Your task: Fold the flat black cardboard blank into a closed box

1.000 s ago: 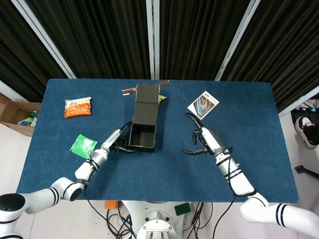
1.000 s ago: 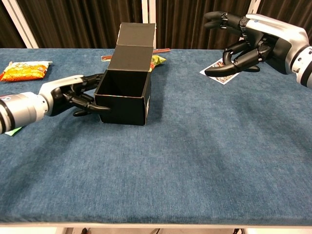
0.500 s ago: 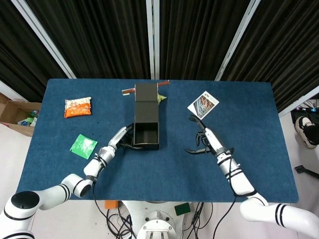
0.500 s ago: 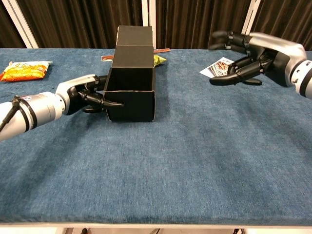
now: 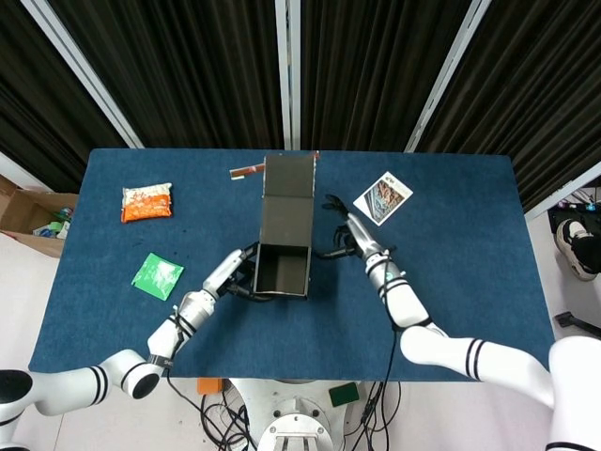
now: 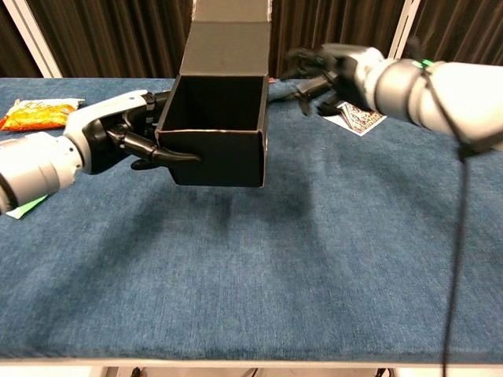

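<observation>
Left robot hand (image 6: 134,140) grips open matte cardboard box (image 6: 220,129)

head view looks steeply down over the whole table (image 5: 470,282); chest view sits lower (above the table, looking obliquely down), sharing it.

Box (image 6: 218,129) now lifted off the table by left hand (image 6: 130,137) (open top tilted forward); right hand (image 6: 326,71) swung in beside its right wall.
</observation>
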`<state>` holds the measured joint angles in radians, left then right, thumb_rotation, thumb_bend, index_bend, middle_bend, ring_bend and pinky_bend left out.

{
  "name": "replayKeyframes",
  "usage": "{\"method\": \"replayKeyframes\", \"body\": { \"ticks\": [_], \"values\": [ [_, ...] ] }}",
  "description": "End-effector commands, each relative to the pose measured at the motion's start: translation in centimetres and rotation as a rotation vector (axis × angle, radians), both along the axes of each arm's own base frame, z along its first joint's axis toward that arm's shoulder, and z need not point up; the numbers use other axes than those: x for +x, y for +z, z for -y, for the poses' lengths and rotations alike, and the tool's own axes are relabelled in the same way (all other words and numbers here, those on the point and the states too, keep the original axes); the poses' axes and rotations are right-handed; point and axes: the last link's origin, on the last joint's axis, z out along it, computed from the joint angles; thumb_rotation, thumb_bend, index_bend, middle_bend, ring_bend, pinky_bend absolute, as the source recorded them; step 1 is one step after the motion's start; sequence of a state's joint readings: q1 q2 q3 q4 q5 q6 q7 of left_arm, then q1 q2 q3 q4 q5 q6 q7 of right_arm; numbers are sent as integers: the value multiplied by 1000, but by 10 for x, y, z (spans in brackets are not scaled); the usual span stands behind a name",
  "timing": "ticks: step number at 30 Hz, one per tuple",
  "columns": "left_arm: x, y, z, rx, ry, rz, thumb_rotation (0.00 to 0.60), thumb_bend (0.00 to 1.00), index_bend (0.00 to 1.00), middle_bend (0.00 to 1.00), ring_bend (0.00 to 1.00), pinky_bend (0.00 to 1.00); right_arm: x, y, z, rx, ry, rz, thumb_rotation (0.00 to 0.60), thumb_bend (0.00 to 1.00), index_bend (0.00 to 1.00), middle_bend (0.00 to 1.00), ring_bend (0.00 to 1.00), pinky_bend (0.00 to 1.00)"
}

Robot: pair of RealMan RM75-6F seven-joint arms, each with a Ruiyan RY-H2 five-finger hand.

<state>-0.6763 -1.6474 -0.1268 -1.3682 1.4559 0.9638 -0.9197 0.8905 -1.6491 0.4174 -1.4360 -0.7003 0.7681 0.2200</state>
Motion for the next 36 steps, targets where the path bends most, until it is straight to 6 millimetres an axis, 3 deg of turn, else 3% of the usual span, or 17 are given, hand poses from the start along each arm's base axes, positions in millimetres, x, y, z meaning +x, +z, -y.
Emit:
{"method": "replayKeyframes", "body": {
  "ticks": [1, 5, 10, 18, 25, 29, 36],
  "values": [
    [3, 6, 6, -1, -31, -23, 600, 0, 541, 536, 736, 941, 31, -4, 12, -11, 13, 39, 600, 0, 0, 147, 676, 1000],
    [4, -1, 5, -18, -49, -66, 600, 0, 539, 531, 735, 941, 61, 4, 17, -15, 48, 106, 600, 0, 0, 153, 680, 1000],
    [-1, -8, -1, -42, -10, -103, 600, 0, 523, 510, 734, 941, 87, 18, 3, 19, 154, 130, 600, 0, 0, 167, 685, 1000],
    [-15, -15, -11, -28, 81, -163, 600, 0, 434, 477, 734, 935, 80, 17, -41, 140, 312, -26, 600, 0, 0, 218, 709, 1000],
    [-24, -24, -17, -26, 137, -221, 598, 0, 200, 314, 732, 930, 77, 12, -50, 104, 426, -305, 600, 0, 0, 238, 722, 1000],
    [-31, -27, -18, -15, 143, -268, 492, 0, 43, 184, 718, 931, 82, 9, -51, 72, 426, -366, 600, 0, 0, 248, 727, 1000],
    [-40, -24, -15, 36, 130, -322, 403, 0, 0, 75, 696, 932, 88, 3, -54, 56, 425, -407, 600, 0, 2, 249, 728, 1000]
  ]
}}
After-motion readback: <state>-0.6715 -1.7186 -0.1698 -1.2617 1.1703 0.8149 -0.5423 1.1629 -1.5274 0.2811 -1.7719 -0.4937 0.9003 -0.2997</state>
